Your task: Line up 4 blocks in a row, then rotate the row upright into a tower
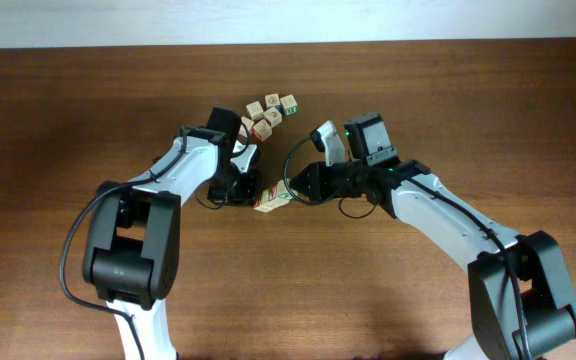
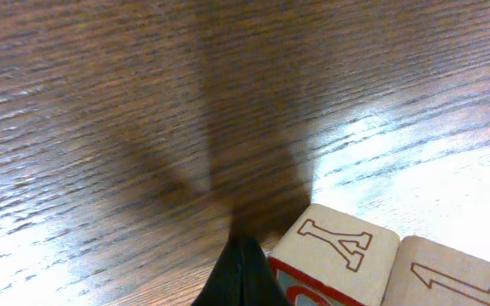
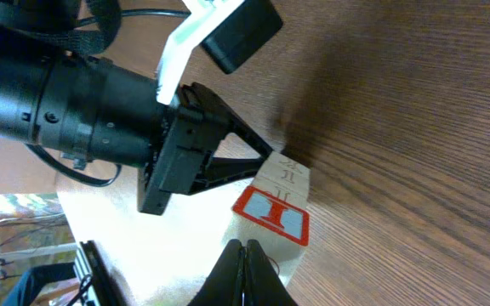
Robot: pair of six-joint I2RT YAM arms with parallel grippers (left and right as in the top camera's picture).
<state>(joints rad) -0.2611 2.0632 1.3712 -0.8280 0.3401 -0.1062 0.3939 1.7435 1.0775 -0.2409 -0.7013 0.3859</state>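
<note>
Pressed together into one dark point, the left gripper (image 2: pixel 243 259) pinches nothing. In its own wrist view the tip sits just beside the near corner of the Y block (image 2: pixel 334 248), a pale wooden cube with an outlined Y on top and a red border on its side. The neighbour block (image 2: pixel 459 276) stands flush against it, with only part of an outlined letter visible on top.

Across from it, the right gripper (image 3: pixel 249 265) is also closed tight and holds nothing. Its tip is near the I block (image 3: pixel 272 214), which shows a red-framed I on the facing side and a faint outlined letter on top. The left gripper's dark fingers meet the far end of the row.

From overhead, the blocks (image 1: pixel 271 198) lie in a short tight row on the brown wooden table (image 1: pixel 418 80), directly between the two closed grippers; their number cannot be told there. Farther back, the spare cubes (image 1: pixel 268 115) sit in a loose cluster of similar pale letter cubes, apart from the row.
</note>
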